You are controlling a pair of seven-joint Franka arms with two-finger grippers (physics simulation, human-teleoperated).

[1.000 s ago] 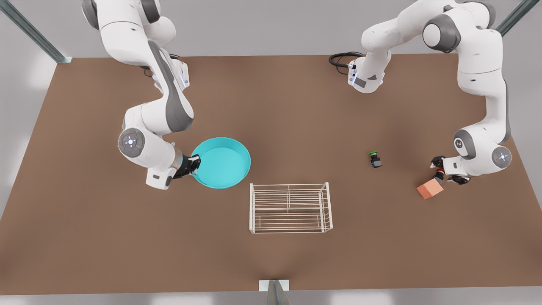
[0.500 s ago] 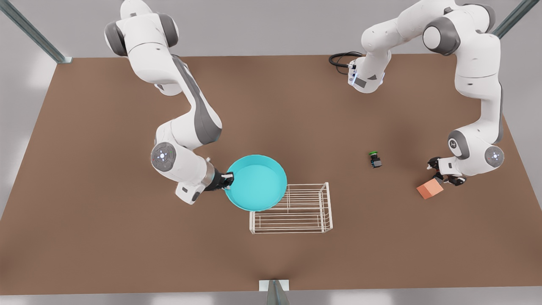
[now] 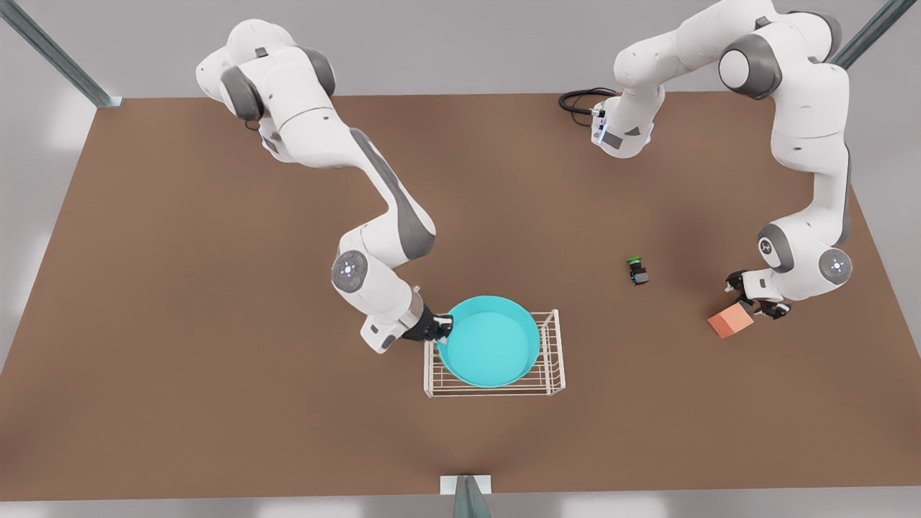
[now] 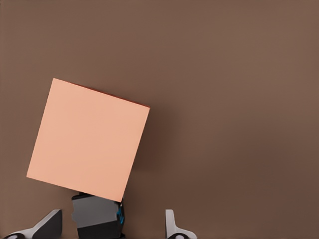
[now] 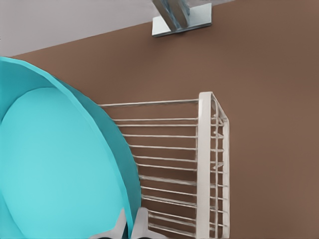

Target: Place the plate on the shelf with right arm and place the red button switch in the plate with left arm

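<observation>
Right jaws pinch plate rim over shelf.

No legible txt, labels or nos. anywhere.

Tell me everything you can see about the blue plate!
The plate is a round, shallow turquoise dish with a raised rim, smooth and plain like plastic, and nothing is in it. It sits level over the white wire shelf, covering most of it. The right gripper pinches its rim on the front view's left side, one finger inside and one outside. Whether the plate already rests on the bars or hangs just above them, I cannot tell.
</observation>
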